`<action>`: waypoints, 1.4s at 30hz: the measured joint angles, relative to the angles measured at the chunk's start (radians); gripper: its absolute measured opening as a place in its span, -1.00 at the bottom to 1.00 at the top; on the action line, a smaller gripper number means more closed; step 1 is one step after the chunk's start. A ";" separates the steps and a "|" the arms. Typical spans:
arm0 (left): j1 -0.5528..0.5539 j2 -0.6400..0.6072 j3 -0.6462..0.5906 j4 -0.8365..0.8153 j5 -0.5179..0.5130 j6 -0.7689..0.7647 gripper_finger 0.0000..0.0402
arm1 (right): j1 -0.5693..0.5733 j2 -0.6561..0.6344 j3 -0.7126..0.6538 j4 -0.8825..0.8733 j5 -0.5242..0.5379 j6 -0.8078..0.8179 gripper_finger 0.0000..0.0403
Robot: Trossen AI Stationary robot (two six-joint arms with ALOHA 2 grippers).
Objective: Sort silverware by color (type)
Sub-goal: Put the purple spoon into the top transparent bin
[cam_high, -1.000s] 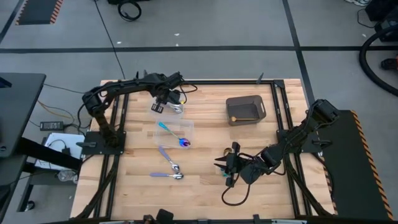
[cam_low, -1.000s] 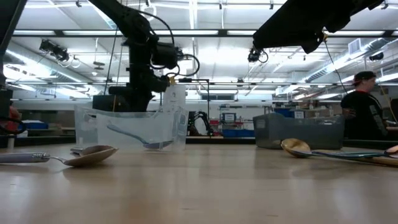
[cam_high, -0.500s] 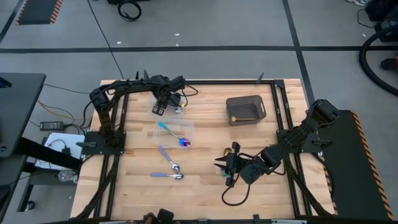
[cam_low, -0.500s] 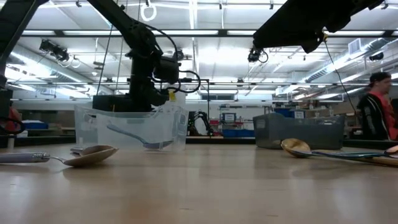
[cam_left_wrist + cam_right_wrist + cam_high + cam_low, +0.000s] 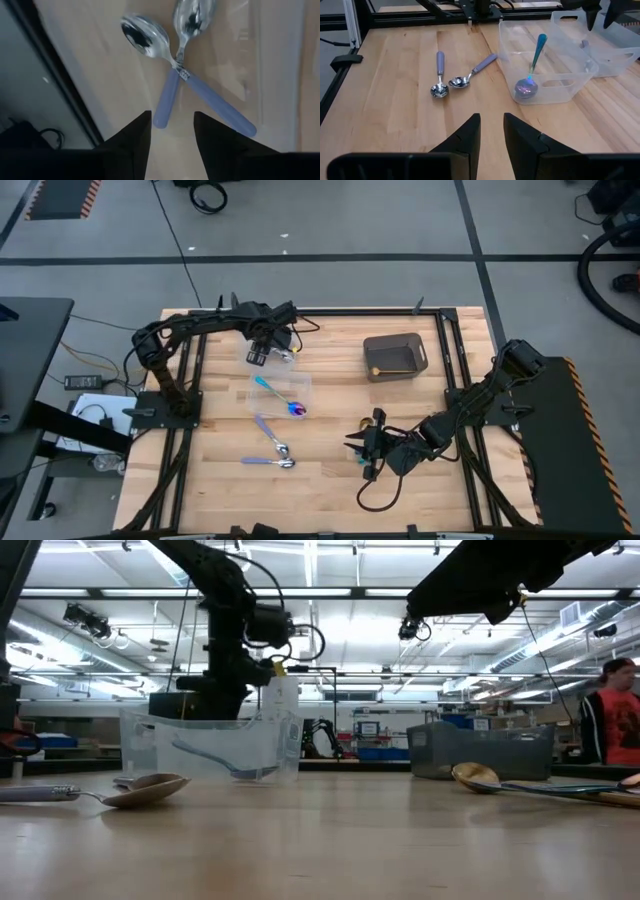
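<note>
Black fingers of the left hand stand apart, empty, above a clear plastic tub at the worktop's far left, where two lavender-handled silver spoons lie crossed. Just nearer, a second clear tub holds a teal-handled spoon with an iridescent purple bowl. Two more lavender-handled spoons lie on bare wood beside it. The right hand waits well above mid-worktop, fingers slightly apart, empty. A gold utensil rests in the dark grey bin.
</note>
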 joint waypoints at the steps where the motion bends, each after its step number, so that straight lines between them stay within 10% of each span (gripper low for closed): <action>1: -0.008 -0.014 0.000 0.000 0.000 -0.006 -0.23 | 0.000 0.000 0.000 0.000 0.000 -0.001 -0.53; 42: -0.606 -0.129 0.000 -0.028 0.128 -0.744 -0.23 | -0.151 0.000 0.000 -0.028 -0.105 -0.203 -0.53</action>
